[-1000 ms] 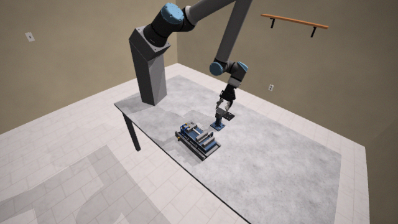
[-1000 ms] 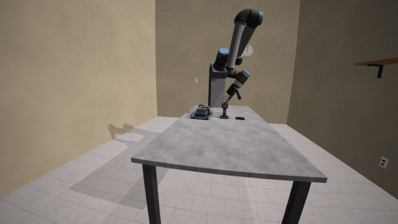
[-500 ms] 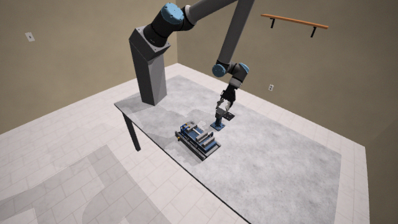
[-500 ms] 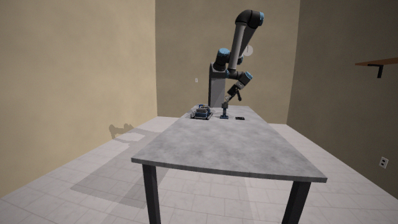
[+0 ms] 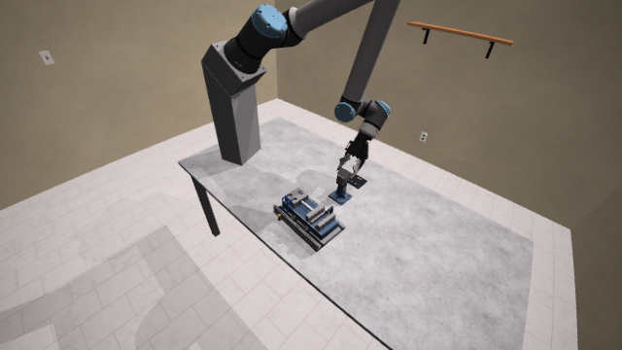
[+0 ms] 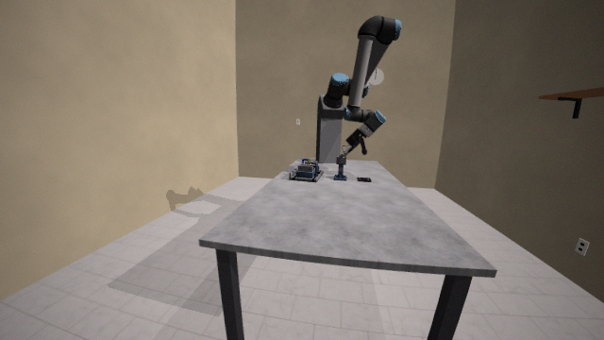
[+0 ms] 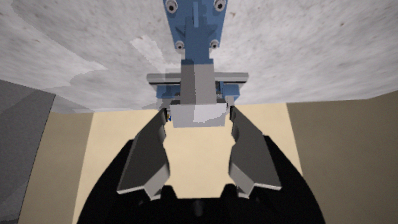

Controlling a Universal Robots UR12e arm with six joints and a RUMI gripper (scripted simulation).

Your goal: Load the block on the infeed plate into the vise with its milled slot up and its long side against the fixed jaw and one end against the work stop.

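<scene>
The gripper (image 5: 350, 170) (image 6: 344, 153) (image 7: 198, 107) is about half open and holds nothing. Its two fingers point at the grey block (image 5: 344, 173) (image 6: 341, 160) (image 7: 198, 120), which sits on top of the blue stand (image 5: 340, 196) (image 6: 340, 178) (image 7: 196, 30). The block is outside the vise (image 5: 325, 223) (image 6: 307, 174) (image 7: 231, 91), near it.

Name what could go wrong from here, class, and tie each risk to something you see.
The open, tilted gripper might knock the grey block off its narrow stand.
No slot shows on the block, so it could be loaded wrong way up.
The vise is close by; a low swing might clip it.
</scene>
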